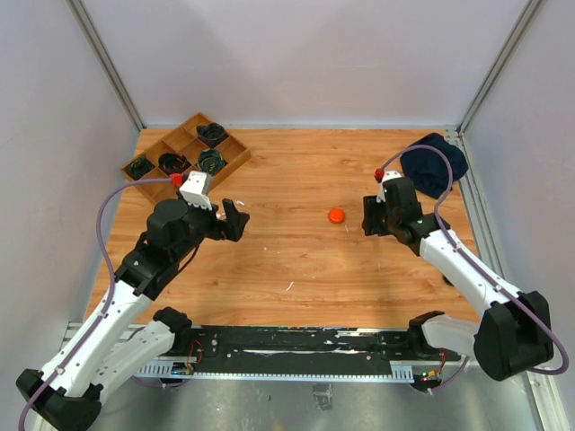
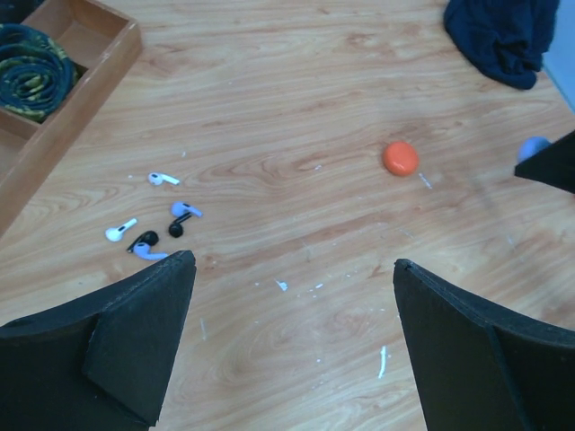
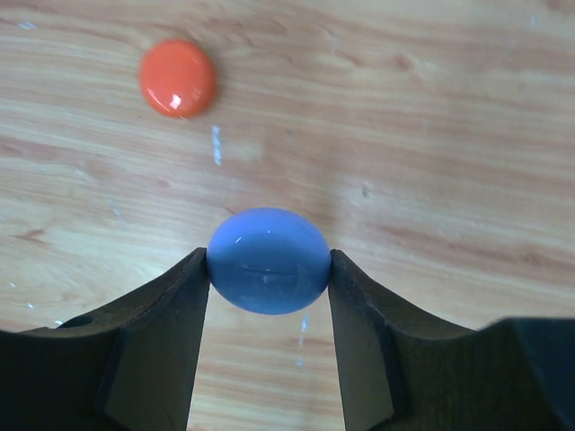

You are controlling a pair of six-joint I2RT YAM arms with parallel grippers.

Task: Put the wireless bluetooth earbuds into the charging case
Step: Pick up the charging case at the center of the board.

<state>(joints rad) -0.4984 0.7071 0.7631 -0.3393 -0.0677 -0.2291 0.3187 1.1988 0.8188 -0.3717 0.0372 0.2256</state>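
Observation:
Several tiny earbuds lie loose on the wood in the left wrist view: white ones (image 2: 163, 179) (image 2: 119, 231), lavender ones (image 2: 187, 209) (image 2: 148, 254) and black ones (image 2: 144, 240). My left gripper (image 2: 292, 265) (image 1: 238, 218) is open and empty, hovering just right of them. My right gripper (image 3: 269, 259) (image 1: 368, 215) is shut on a round blue charging case (image 3: 269, 260), closed, held well above the table; the case also shows in the left wrist view (image 2: 535, 146). An orange round case (image 1: 337, 215) (image 3: 178, 77) (image 2: 400, 158) lies on the table left of the right gripper.
A wooden compartment tray (image 1: 235, 162) (image 2: 90, 90) with coiled dark cables stands at the back left. A dark blue cloth (image 1: 434, 163) (image 2: 503, 36) lies at the back right. White scuff marks dot the wooden table (image 1: 296, 260).

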